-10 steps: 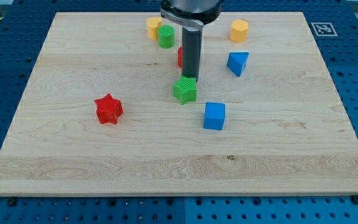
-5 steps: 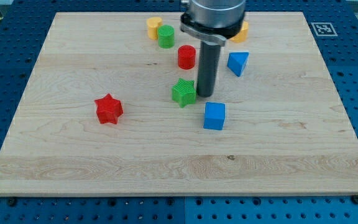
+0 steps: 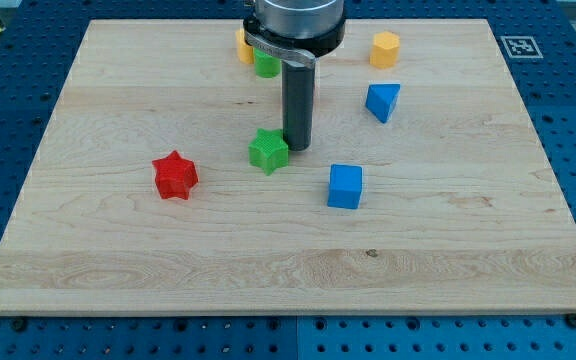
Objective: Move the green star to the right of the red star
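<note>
green star shifted left | my tip touching its right | red star well left

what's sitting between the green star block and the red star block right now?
Nothing: the camera view shows only bare wooden board between the green star block and the red star block. My tip sits against the green star's right side.

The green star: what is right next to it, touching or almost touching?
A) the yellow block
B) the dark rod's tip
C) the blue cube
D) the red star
B: my tip sits right against the green star on its view's-right side, while the red star and the blue cube lie clearly apart from it.
</note>
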### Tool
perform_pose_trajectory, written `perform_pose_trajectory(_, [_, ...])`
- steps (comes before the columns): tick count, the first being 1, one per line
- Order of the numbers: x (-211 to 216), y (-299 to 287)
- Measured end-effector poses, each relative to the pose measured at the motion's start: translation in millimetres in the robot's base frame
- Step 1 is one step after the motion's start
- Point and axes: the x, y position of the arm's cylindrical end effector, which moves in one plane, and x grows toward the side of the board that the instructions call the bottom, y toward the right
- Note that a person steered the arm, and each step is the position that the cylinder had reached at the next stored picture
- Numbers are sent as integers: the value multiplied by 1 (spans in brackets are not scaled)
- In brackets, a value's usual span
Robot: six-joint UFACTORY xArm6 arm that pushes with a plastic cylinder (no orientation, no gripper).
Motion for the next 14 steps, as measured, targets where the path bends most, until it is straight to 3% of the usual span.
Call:
perform_pose_trajectory(2, [-27,-23])
perform_pose_trajectory(7, [17,-32])
perform_pose_trajectory(14, [21,-32])
